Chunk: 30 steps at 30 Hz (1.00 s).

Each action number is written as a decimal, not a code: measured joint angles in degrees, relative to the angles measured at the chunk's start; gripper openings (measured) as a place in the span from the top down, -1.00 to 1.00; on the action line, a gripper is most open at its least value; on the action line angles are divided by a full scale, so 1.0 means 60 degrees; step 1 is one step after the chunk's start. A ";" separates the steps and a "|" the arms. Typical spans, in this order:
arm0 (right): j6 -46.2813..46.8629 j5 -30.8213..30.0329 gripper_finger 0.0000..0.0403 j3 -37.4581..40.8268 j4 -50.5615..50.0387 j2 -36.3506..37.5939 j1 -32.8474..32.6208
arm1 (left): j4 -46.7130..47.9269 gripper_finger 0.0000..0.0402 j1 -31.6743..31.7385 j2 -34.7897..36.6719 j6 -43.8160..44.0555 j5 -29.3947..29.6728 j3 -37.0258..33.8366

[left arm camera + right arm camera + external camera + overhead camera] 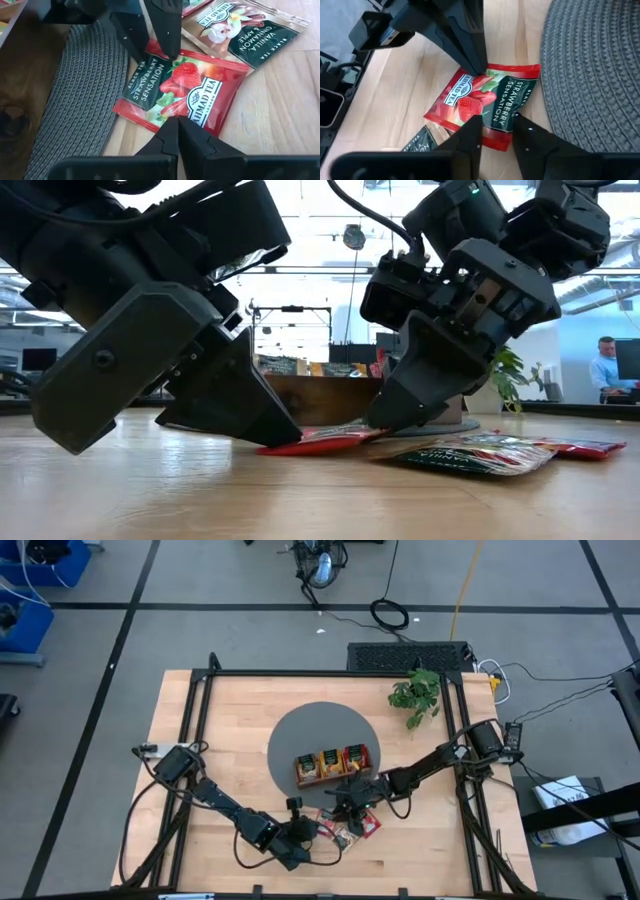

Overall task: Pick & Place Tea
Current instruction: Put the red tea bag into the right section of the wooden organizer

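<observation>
On the pale wooden tabletop (220,730) beside a grey woven mat (318,730), the left gripper (176,122) pinched together on a red sachet (192,90), and the right gripper (496,131) stood apart astride it, in an office-like room.

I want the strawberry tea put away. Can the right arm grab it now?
Probably yes: the right gripper straddles one edge of the strawberry sachet, fingers apart. But the left gripper is on the opposite edge.

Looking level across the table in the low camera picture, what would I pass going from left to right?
Left pincer → red strawberry tea sachet → right pincer → dark green tea sachet → red tea sachet → a person in the room behind.
</observation>
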<state>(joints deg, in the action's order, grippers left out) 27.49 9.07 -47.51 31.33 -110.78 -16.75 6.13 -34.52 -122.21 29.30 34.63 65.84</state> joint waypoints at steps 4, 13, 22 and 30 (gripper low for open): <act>-0.0427 0.0037 0.82 0.0000 -0.0025 -0.0007 -0.0007 | -0.0028 0.92 -0.0023 -0.0004 0.0069 0.0082 -0.0004; -0.1398 0.0307 0.99 0.0007 -0.0124 0.0096 -0.0022 | -0.0043 0.94 -0.0225 0.0127 0.0136 0.0170 -0.0018; -0.2266 0.0123 1.00 0.0018 -0.2137 0.1894 -0.0075 | 0.0011 0.76 -0.0857 0.1356 -0.0486 0.0268 -0.0068; -0.1866 -0.0474 0.99 0.0018 -0.2696 0.2324 -0.0345 | -0.0203 0.72 -0.1133 0.1581 -0.0723 0.1508 -0.0047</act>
<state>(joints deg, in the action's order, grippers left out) 16.29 6.23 -47.40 15.15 -96.84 -18.82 4.91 -41.32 -112.73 24.96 43.68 65.56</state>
